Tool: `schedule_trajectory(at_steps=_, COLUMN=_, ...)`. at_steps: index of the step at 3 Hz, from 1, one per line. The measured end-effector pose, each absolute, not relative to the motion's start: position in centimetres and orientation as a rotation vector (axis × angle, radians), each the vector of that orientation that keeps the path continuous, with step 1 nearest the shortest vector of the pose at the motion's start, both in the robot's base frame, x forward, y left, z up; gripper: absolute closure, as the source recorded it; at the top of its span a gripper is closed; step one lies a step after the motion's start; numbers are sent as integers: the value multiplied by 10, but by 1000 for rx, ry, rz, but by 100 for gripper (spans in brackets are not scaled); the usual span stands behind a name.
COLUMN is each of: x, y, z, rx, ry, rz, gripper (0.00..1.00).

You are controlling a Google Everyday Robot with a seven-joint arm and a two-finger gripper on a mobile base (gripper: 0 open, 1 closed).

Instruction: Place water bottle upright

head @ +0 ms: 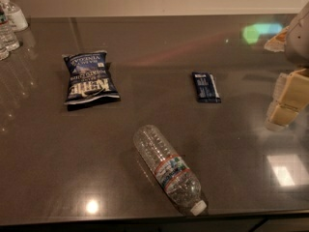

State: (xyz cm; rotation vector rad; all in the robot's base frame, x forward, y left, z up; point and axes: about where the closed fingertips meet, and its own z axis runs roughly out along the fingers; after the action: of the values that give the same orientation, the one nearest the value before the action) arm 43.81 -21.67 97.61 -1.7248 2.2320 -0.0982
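The water bottle (169, 169) lies on its side on the dark table (231, 144), near the front edge. It is clear and ribbed, with a red, white and blue label band. Its white cap points to the front right. My gripper (285, 103) is at the right edge of the view, above the table and well to the right of the bottle. It touches nothing that I can see.
A dark blue chip bag (90, 77) lies at the back left. A small dark blue snack packet (206, 87) lies right of centre. A white-topped pump bottle (11, 11) and small clear bottles (7, 33) stand at the far left corner.
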Motion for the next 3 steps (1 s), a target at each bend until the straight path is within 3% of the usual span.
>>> schedule_trajectory(at_steps=3, x=436, y=-187, z=964, rx=-1961, ry=2046, rz=-62, gripper=0)
